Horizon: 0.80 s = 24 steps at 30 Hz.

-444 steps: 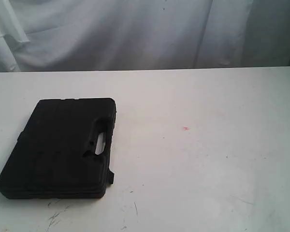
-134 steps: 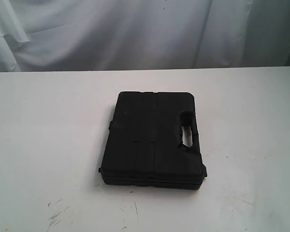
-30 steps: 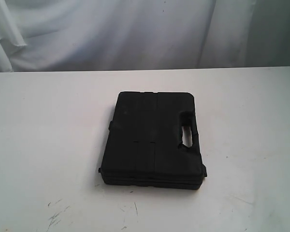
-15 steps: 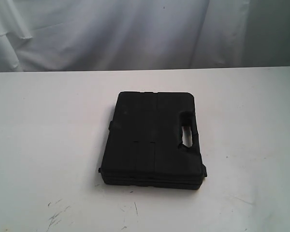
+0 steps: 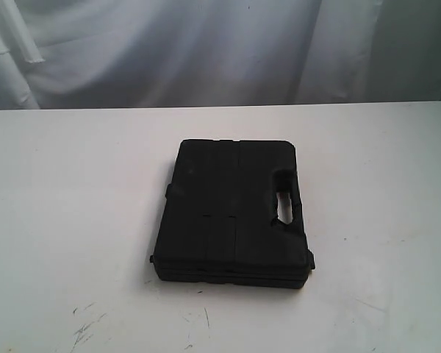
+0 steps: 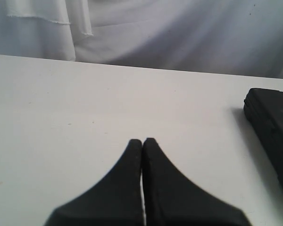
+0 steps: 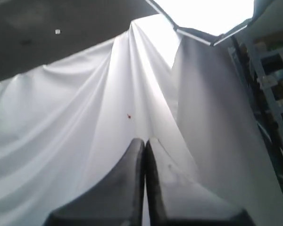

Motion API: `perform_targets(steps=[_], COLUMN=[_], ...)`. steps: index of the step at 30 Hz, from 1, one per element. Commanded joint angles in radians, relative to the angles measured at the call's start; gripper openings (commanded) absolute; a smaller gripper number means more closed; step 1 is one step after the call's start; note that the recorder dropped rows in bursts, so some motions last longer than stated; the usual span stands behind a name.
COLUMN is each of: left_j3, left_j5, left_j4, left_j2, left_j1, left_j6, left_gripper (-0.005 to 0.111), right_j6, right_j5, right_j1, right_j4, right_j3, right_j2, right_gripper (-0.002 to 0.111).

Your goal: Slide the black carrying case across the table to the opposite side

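Since 14.8 s ago your black carrying case (image 5: pixel 231 213), ribbed with a handle slot, slid from left to centre on the table (image 5: pixel 73 184); left gripper (image 6: pixel 142 140) and right gripper (image 7: pixel 145 140) are closed, empty.

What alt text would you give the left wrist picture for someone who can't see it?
The robot's left hand, its two black fingers shut together, points out over a white table. Part of a black carrying case shows at the picture's edge, lying on the table apart from the hand, and a white curtain hangs behind.
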Motion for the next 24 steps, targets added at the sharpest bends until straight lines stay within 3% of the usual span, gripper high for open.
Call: perform_targets(steps=[1, 5, 12, 20, 24], left_j3=[0.005, 0.005, 0.005, 0.005, 0.005], left_j5=[-0.008, -0.008, -0.008, -0.008, -0.008], left_j4=[0.000, 0.000, 0.000, 0.000, 0.000], left_j2=[-0.005, -0.005, -0.005, -0.005, -0.005], left_j1=[0.003, 0.003, 0.003, 0.003, 0.003], left_j6=[-0.002, -0.002, -0.002, -0.002, -0.002], left_gripper=[0.000, 0.000, 0.000, 0.000, 0.000], right_j6=[-0.017, -0.019, -0.030, -0.082, -0.056], right_j5=[0.244, 0.534, 0.928, 0.819, 0.819], right_j1=[0.014, 0.079, 0.138, 0.138, 0.187], right_j4=[-0.039, -0.037, -0.044, 0.037, 0.023], right_j3=[-0.194, -0.318, -0.325, -0.344, -0.411], right_j2=[0.224, 0.465, 0.754, 0.885, 1.010], right_gripper=[0.000, 0.000, 0.000, 0.000, 0.000])
